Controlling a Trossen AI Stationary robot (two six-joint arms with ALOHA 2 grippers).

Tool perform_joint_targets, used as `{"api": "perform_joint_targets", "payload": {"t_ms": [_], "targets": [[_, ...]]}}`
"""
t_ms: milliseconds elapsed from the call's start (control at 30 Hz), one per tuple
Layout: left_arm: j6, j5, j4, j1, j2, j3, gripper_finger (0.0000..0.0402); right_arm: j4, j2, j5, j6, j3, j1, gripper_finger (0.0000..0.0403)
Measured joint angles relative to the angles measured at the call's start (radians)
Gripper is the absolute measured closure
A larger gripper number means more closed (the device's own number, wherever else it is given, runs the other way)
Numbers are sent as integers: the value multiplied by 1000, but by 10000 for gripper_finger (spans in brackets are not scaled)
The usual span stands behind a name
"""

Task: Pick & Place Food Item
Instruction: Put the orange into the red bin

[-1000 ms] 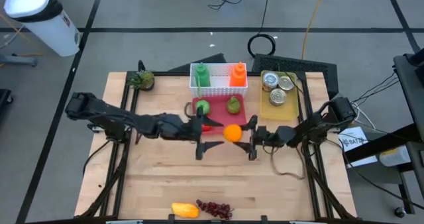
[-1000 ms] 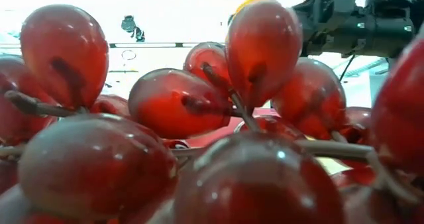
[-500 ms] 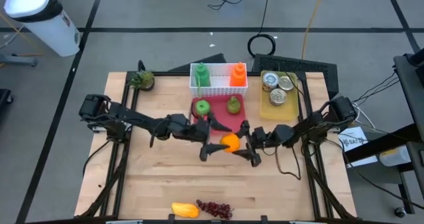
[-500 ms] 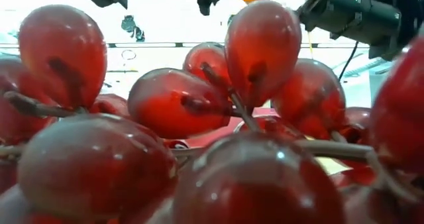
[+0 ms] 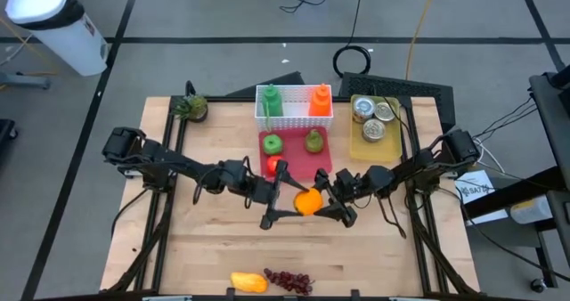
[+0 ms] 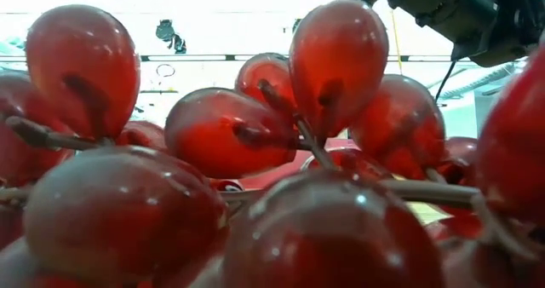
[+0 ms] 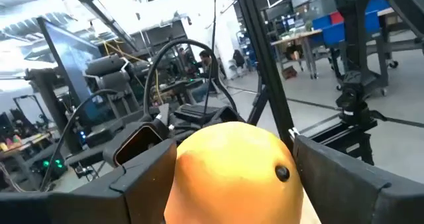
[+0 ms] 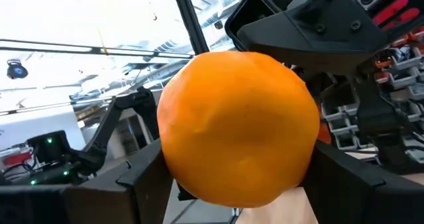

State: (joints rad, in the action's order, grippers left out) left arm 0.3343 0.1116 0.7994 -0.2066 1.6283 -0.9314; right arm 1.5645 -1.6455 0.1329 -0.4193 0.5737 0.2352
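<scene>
An orange (image 5: 308, 202) hangs over the bare wood at mid-table, just nearer than a red mat (image 5: 298, 163). My left gripper (image 5: 297, 202) reaches it from the table's left and my right gripper (image 5: 319, 201) from the right. Both are shut on it. In the left wrist view the orange (image 7: 232, 174) fills the gap between the two dark fingers. The right wrist view shows the orange (image 8: 238, 124) the same way. My left gripper pinches the orange between its two fingers, one on each opposite side (image 7: 180, 177). The fingers (image 7: 142, 184) come roughly level from the table's left. The orange is clear of the table. My right gripper pinches the same orange by two opposite sides (image 8: 169, 151). Its fingers (image 8: 348, 184) come from the table's right, slanting upward.
On the red mat lie a green apple (image 5: 272, 143), a green pear-like fruit (image 5: 313, 142) and a red item (image 5: 272, 164). Behind stand a white basket (image 5: 294, 118) with two bottles and a yellow board (image 5: 374, 145) with cans. Red grapes (image 5: 288, 280) and a yellow fruit (image 5: 248, 281) lie at the near edge.
Both grippers, shut on the orange throughout, have carried it from over the red mat's near edge toward the table's near edge, out over the bare wood. Both wrists have rolled, so the fingers stand at new angles around the orange.
</scene>
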Motion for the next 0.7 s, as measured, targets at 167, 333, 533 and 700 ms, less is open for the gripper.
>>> {"api": "perform_joint_targets", "payload": {"t_ms": [167,333,533,700], "targets": [[30,38,-13,-7,0,0,96,1,0,7,-15,9,-10,134],[84,26,-37,-29,1,0,96,0,0,14,-16,9,-16,134],[27,-191,-61,-64,1,-1,96,-3,0,-10,27,9,-24,134],[-106,-254,-58,-70,1,0,96,-17,0,-82,110,9,-32,134]]}}
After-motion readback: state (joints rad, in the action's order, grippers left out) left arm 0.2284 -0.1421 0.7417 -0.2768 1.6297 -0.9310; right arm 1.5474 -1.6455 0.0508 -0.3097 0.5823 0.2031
